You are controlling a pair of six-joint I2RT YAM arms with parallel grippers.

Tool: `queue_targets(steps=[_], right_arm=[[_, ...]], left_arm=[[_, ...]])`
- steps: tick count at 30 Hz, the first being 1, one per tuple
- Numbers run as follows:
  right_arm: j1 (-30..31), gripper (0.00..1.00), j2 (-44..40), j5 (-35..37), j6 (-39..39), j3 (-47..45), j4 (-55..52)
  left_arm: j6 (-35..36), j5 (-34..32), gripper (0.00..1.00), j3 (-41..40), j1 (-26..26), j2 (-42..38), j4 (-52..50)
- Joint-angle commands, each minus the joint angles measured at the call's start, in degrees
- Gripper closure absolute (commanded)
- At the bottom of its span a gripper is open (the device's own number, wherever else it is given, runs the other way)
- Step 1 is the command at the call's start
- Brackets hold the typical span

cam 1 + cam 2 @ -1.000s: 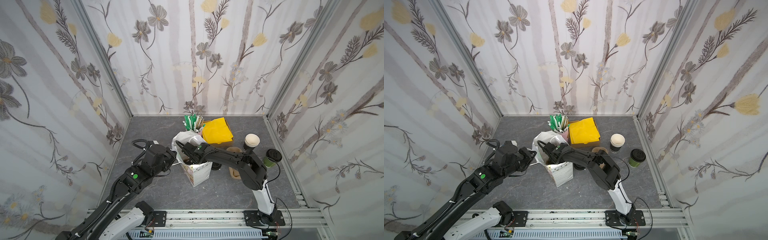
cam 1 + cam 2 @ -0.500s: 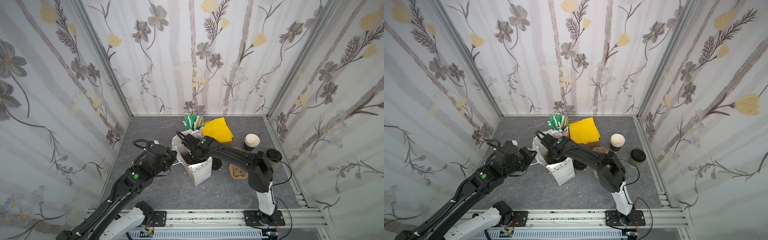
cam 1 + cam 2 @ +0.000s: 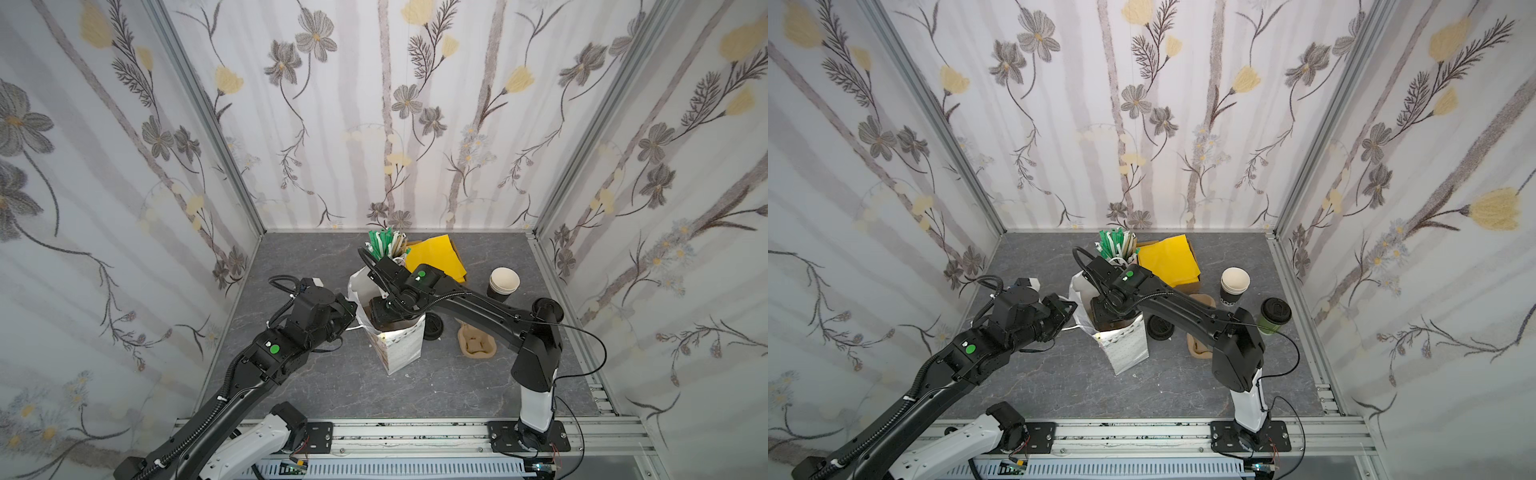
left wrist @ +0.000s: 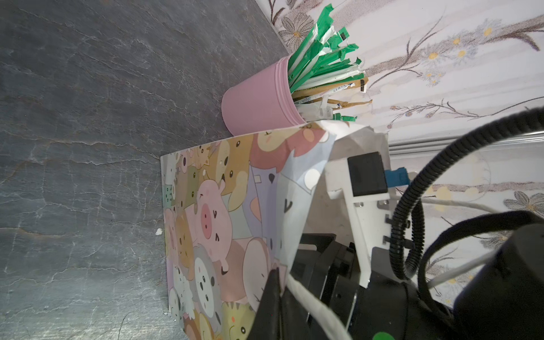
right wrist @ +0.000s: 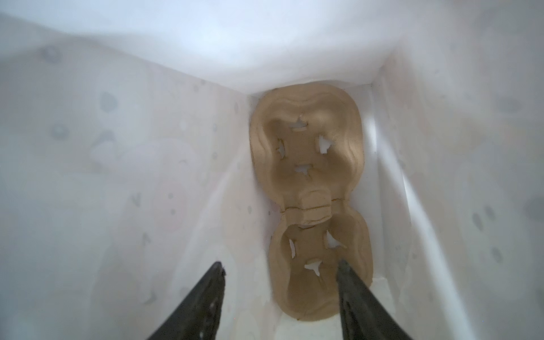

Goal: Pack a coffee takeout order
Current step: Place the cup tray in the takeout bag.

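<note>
Two grippers are at the paper bag (image 3: 401, 349). The right gripper (image 5: 279, 263) is inside it, jaws apart and holding nothing, over a tan carrier (image 5: 306, 164) on the bottom. The left gripper (image 4: 276, 275) pinches the bag's edge. The green cup (image 3: 1275, 316) stands at the bag's 3 o'clock. The yellow napkin (image 3: 1169, 259) lies at 1 o'clock. Green, white and a few tan sticks (image 4: 347, 103) sit in a pink cup (image 4: 256, 100) at 12.

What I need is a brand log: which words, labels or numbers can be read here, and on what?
Nothing reads in full.
Stack of black cups: white lettering on the side, too small to read.
Tan wrapped sticks in the pink cup: small print, blurred.
Cartoon bag: animal pictures only, no words.
</note>
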Motion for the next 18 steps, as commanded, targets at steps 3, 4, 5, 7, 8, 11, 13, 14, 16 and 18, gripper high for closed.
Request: queue_targets(steps=[3, 4, 5, 7, 8, 11, 13, 14, 16, 18], right_arm=[[0.29, 0.4, -2.28, -1.28, 1.57, 1.42, 2.83], [0.35, 0.41, -2.81, -1.41, 1.65, 1.41, 2.82], [0.4, 0.41, -3.23, -1.41, 1.7, 1.44, 2.91], [0.52, 0.41, -4.31, -1.19, 1.61, 1.46, 3.0], [0.61, 0.41, -4.66, -1.14, 1.58, 1.43, 3.0], [0.7, 0.41, -5.85, -0.85, 1.44, 1.42, 3.06], [0.7, 0.42, -6.66, -0.4, 1.47, 1.46, 3.1], [0.7, 0.42, -6.86, -0.23, 1.42, 1.44, 3.26], [0.71, 0.42, -7.54, 0.1, 1.33, 1.41, 3.61], [0.7, 0.43, -8.18, 0.27, 1.23, 1.46, 4.16]], left_arm=[[1.78, -1.22, 1.0, 0.35, 0.08, -0.23, -0.21], [2.21, -1.39, 1.0, 0.34, 0.08, -0.17, -0.43], [2.59, -1.48, 1.0, 0.32, 0.08, -0.21, -0.56], [3.31, -1.68, 1.0, 0.18, 0.07, -0.24, -0.76], [3.58, -1.75, 1.0, 0.18, 0.07, -0.23, -0.83], [4.49, -1.76, 1.0, 0.16, 0.04, -0.15, -0.92], [5.34, -1.76, 1.0, 0.42, 0.08, -0.04, -0.92], [5.81, -1.67, 1.0, 0.52, 0.02, 0.05, -0.92], [7.35, -1.39, 1.0, 0.94, 0.05, 0.25, -0.92], [9.01, -0.96, 1.0, 1.46, 0.07, 0.46, -0.92]])
